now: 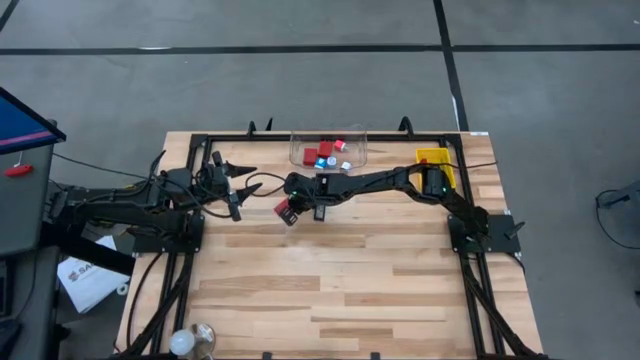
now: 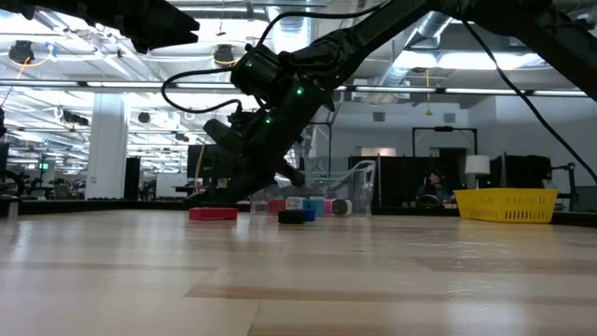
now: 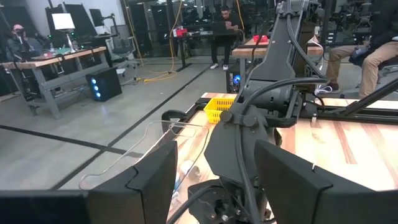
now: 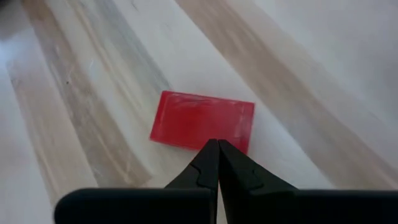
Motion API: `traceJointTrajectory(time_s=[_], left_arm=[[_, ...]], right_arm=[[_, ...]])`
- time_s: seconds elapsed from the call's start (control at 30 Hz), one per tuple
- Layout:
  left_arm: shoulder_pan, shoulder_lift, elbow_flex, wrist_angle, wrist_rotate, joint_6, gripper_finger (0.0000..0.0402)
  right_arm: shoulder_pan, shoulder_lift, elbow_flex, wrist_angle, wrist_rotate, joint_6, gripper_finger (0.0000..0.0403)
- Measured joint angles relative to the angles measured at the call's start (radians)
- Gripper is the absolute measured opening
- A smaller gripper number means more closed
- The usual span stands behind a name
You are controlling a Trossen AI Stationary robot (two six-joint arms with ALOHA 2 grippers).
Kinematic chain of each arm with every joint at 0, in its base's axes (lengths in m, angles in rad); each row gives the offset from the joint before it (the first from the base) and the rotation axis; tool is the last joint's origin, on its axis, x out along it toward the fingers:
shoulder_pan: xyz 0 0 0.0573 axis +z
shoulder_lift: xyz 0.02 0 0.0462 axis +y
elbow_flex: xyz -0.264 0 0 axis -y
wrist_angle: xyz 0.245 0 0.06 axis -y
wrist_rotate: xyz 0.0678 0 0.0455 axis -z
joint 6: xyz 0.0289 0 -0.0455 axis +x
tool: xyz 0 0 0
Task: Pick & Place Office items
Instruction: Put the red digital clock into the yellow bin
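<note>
- From above, the right gripper (image 1: 291,210) reaches across to the middle of the wooden table (image 1: 340,300), right over a flat red block (image 1: 283,209) lying on the bare planks. The clear tub (image 1: 328,148) at the far edge holds a handful of red, blue and white office items (image 1: 330,152); the yellow tray (image 1: 436,162) sits off to its right. The left gripper (image 1: 236,182) waits near the table's left side, fingers spread and empty.
- At table level, the red block (image 2: 213,214) lies flat, low and slab-like, with a small dark piece (image 2: 297,217) beside it and the tub's pieces behind. The right arm slopes down to the block.
- The left wrist camera shows its own two blocky fingers (image 3: 155,180) apart, with the tub's thin clear rim and the tray's yellow mesh beyond.
- The right wrist camera shows the fingertips (image 4: 208,163) pressed together, holding nothing, just at the block's (image 4: 199,120) near edge. The block looks glossy, hard, sharp-cornered; the wood is smooth and pale-grained.
- I'd say the pick of this block is in hand: the fingers need to part and straddle its narrow sides before any lift.
</note>
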Motion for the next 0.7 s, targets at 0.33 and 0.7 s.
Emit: traceJointTrajectory(time_s=[0.33, 0.7], left_arm=[[0.000, 0.000, 0.000, 0.001, 0.000, 0.000, 0.0209], [0.000, 0.000, 0.000, 0.002, 0.000, 0.000, 0.0209]], right_arm=[[-0.021, 0.000, 0.000, 0.028, -0.054, 0.004, 0.0000], [-0.021, 0.000, -0.001, -0.006, -0.078, 0.018, 0.0000]])
